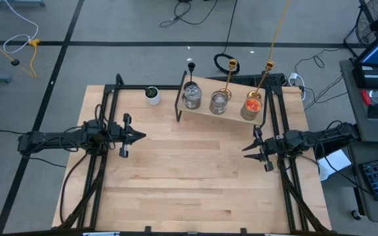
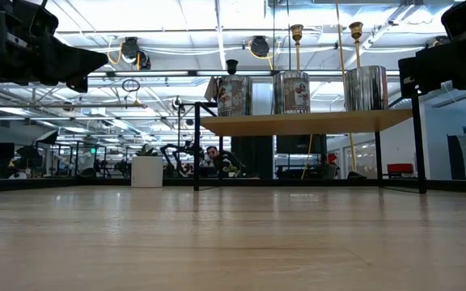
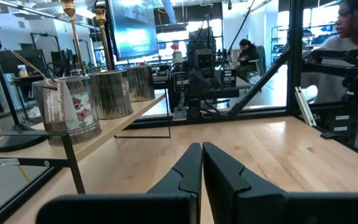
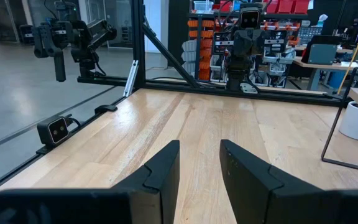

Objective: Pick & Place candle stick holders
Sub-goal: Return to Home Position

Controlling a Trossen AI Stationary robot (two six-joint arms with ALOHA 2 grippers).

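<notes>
A small wooden shelf [image 1: 205, 111] on black legs stands at the table's far middle-right. On it stand two silvery metal cans [image 1: 192, 97] [image 1: 220, 101] and a silvery metal can that is orange-red inside. Behind them stand a slim black stemmed holder [image 1: 190, 67] and two brass holders [image 1: 228, 64] [image 1: 268, 66]. The low view shows the cans [image 2: 292, 93] in a row on the shelf board. My left gripper [image 1: 143, 136] is shut and empty at the table's left. My right gripper [image 1: 248, 147] is open and empty at the table's right, nearer than the shelf.
A small white cup with a dark inside [image 1: 152, 95] stands on the table left of the shelf. Black frame rails [image 1: 104, 118] run along both table sides. A person [image 3: 353, 25] sits beyond the table. Bare wood [image 1: 195, 170] lies between the arms.
</notes>
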